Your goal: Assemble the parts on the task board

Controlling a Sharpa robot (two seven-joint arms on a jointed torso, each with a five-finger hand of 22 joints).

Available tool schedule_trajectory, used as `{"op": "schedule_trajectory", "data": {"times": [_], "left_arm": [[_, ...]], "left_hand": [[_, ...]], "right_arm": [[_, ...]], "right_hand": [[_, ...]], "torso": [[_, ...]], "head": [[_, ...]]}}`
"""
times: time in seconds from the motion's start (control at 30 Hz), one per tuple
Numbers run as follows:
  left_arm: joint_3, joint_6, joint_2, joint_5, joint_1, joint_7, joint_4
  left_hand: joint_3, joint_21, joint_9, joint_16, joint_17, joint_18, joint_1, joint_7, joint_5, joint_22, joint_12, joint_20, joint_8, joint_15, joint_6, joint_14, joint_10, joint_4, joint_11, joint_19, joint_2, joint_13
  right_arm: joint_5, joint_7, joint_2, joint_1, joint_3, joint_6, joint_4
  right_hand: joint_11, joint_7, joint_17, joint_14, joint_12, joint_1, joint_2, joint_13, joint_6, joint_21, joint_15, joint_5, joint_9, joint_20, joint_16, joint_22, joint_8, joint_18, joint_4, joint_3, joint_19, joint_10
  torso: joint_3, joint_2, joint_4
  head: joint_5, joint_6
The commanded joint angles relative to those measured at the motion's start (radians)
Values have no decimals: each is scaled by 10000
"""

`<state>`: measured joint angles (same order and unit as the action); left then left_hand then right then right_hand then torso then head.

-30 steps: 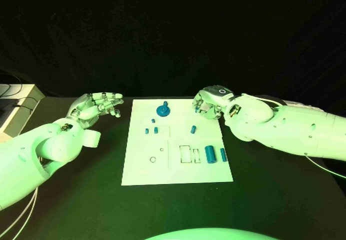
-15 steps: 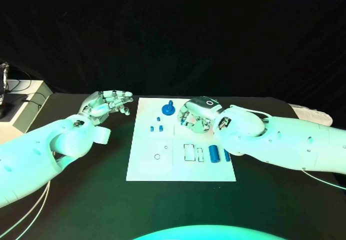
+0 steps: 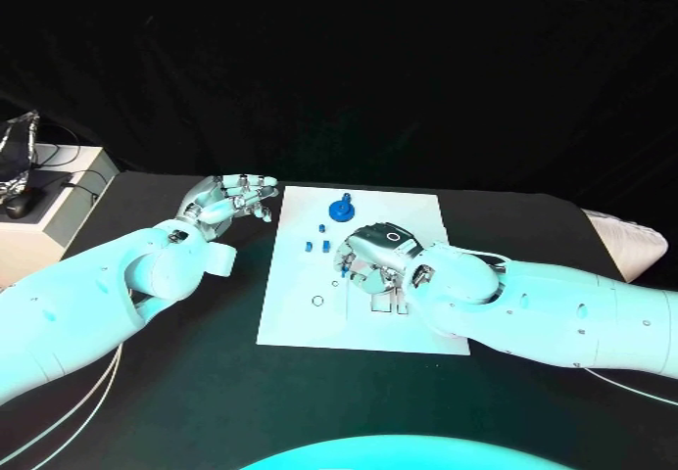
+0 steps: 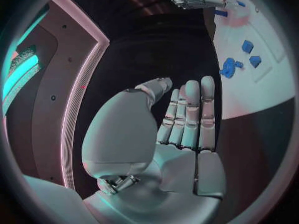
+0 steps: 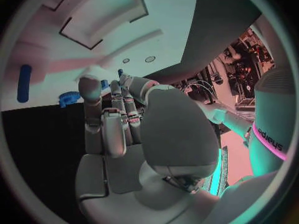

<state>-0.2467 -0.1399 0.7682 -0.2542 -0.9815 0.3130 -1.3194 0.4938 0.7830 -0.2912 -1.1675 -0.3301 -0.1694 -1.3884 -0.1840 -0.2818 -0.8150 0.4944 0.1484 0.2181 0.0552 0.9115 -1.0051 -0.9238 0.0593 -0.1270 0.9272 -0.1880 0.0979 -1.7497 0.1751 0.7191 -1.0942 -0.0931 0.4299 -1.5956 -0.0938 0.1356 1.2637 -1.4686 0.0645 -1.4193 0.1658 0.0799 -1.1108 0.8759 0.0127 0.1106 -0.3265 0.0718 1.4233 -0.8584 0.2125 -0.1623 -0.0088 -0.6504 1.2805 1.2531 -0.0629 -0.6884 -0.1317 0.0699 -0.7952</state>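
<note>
Right robot hand (image 3: 370, 260), fingers curled and apparently holding a small blue part, hovers over the flat white task board (image 3: 297, 318) on the black desk (image 3: 184, 392). Left robot hand (image 3: 226, 201) waits open beside it. Risk: descending fingers may scatter the small blue parts (image 3: 322, 245) underneath.

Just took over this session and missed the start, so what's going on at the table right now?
The robot is working on the white board in the middle of the black table. Its right hand is down over the middle of the board, fingers curled toward the small blue parts there; it apparently holds one. The left hand hovers beside the board's far left corner, holding nothing. A blue gear-shaped part stands at the far end, with small blue pegs just in front of it.
</note>
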Motion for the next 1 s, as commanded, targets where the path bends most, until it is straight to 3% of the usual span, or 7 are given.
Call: {"op": "schedule_trajectory", "data": {"times": [0.03, 0.33, 0.43, 1.0], "left_arm": [[-12, -140, -11, 141, 4, 196, -72], [-13, -129, 12, 146, 7, 142, -120], [-13, -129, 33, 147, 7, 123, -118], [-13, -69, 80, 147, 7, 40, -133]], "left_hand": [[-42, -1, 16, 32, -9, -136, -109, 8, 31, 7, -25, -8, 69, -18, 17, 75, 74, -14, 15, -15, 15, -12], [-42, -1, 16, 32, -9, -136, -109, 8, 31, 7, -25, -8, 69, -18, 17, 75, 74, -14, 15, -15, 15, -12], [-43, -8, 16, 39, -9, -136, -109, 5, 29, 9, -24, -8, 71, -17, 18, 90, 77, -13, 13, -22, 14, -14], [-47, -14, 18, 44, -9, -135, -103, 0, 29, 12, -26, -7, 70, -14, 13, 101, 85, -9, 9, -28, 9, -17]], "right_arm": [[-501, 114, -127, 95, -4, 10, 94], [-698, 299, -323, 311, -13, 320, 222], [-717, 309, -351, 348, -13, 362, 249], [-877, 364, -510, 463, -14, 470, 379]], "right_hand": [[291, 1, -12, -469, 42, -2, -109, 65, 7, -1, 57, 34, -9, -10, -53, -6, 50, 161, -4, -66, 18, 351], [288, 8, -24, -467, 44, 2, -101, 68, 9, -20, 58, 54, -22, -7, -54, 10, 60, 152, -18, -81, -4, 363], [288, 8, -24, -467, 44, 2, -101, 68, 9, -20, 58, 54, -22, -7, -54, 10, 60, 152, -18, -81, -4, 363], [286, 16, -25, -466, 43, 6, -93, 70, 12, -29, 58, 79, -40, -4, -47, 13, 71, 144, -37, -102, -28, 374]], "torso": [[-3, -8, -24], [5, -8, -41], [7, -14, -13], [0, -8, -26]], "head": [[-42, -79], [-231, -206], [-272, -224], [-302, -302]]}}
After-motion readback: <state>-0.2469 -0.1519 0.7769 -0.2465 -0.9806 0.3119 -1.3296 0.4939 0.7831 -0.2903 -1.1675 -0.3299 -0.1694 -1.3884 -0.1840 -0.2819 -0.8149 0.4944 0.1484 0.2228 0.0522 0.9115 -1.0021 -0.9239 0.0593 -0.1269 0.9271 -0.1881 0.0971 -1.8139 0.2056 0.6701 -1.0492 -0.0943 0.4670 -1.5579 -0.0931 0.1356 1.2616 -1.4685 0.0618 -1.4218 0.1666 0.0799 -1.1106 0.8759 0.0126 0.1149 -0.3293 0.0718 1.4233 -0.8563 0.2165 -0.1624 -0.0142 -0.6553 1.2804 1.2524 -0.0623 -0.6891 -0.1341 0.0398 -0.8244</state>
